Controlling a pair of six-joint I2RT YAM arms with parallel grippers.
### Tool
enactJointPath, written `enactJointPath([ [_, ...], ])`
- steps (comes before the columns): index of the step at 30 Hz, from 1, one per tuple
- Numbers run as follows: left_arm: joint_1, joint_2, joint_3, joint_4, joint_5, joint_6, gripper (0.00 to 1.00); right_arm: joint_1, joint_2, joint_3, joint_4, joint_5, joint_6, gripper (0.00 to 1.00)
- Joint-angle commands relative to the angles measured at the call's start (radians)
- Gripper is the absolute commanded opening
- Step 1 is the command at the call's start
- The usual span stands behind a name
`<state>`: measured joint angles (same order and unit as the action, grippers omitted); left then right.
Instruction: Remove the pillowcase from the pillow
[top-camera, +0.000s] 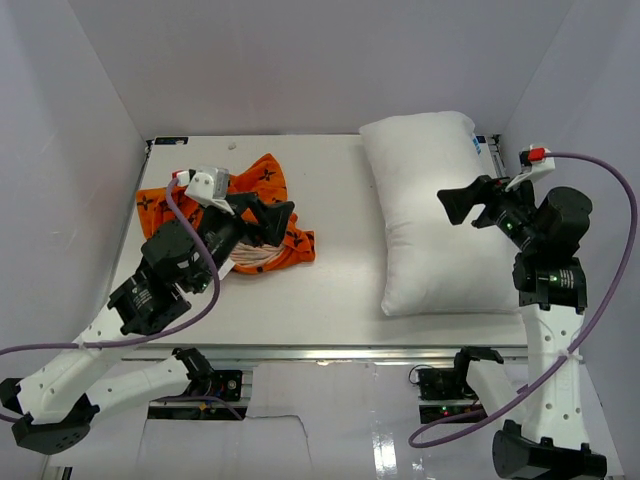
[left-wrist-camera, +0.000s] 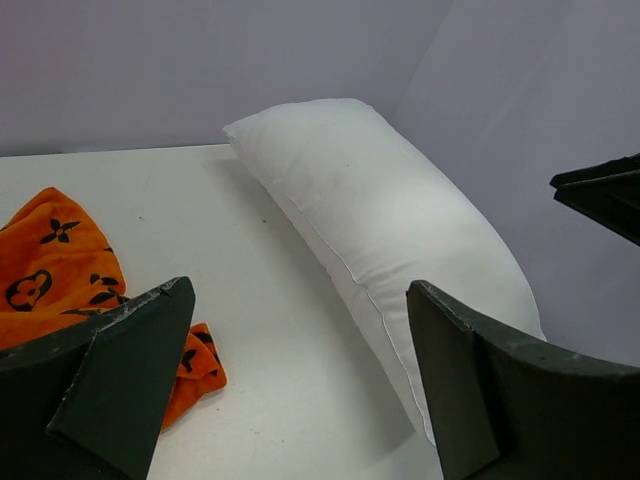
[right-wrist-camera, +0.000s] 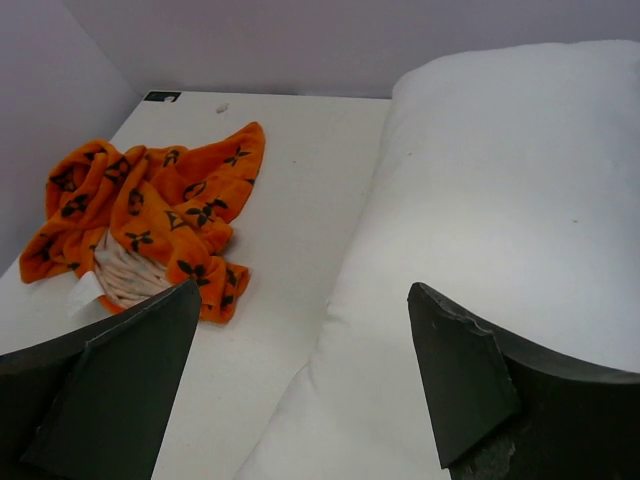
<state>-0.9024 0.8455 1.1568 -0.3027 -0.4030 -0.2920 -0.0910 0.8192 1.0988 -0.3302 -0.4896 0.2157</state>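
Note:
The orange pillowcase (top-camera: 262, 180) with black motifs lies crumpled on the left of the table, apart from the pillow, its pale lining showing. The plain white pillow (top-camera: 430, 210) lies bare on the right, lengthwise front to back. My left gripper (top-camera: 283, 222) hovers open over the pillowcase's right edge, holding nothing. In the left wrist view the left gripper (left-wrist-camera: 300, 288) frames bare table, with the pillowcase (left-wrist-camera: 55, 265) to its left and the pillow (left-wrist-camera: 380, 210) ahead. My right gripper (top-camera: 450, 207) hangs open above the pillow's right half. The right wrist view shows the right gripper (right-wrist-camera: 305, 290) over the pillow (right-wrist-camera: 500, 200), the pillowcase (right-wrist-camera: 150, 200) far left.
Pale walls (top-camera: 90, 150) close in the white table (top-camera: 330, 270) on the left, back and right. A small blue-and-white tag (top-camera: 478, 143) sits at the pillow's far right corner. A strip of bare table runs between pillowcase and pillow.

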Motion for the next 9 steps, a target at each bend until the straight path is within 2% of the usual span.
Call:
enactJointPath([
  [1, 0.002, -0.054, -0.060, 0.037, 0.062, 0.008, 0.98, 0.002, -0.047, -0.031, 0.036, -0.075, 0.050, 0.90],
  [9, 0.002, -0.115, -0.114, 0.004, 0.085, -0.012, 0.98, 0.002, -0.091, -0.054, 0.037, -0.083, 0.070, 0.90],
])
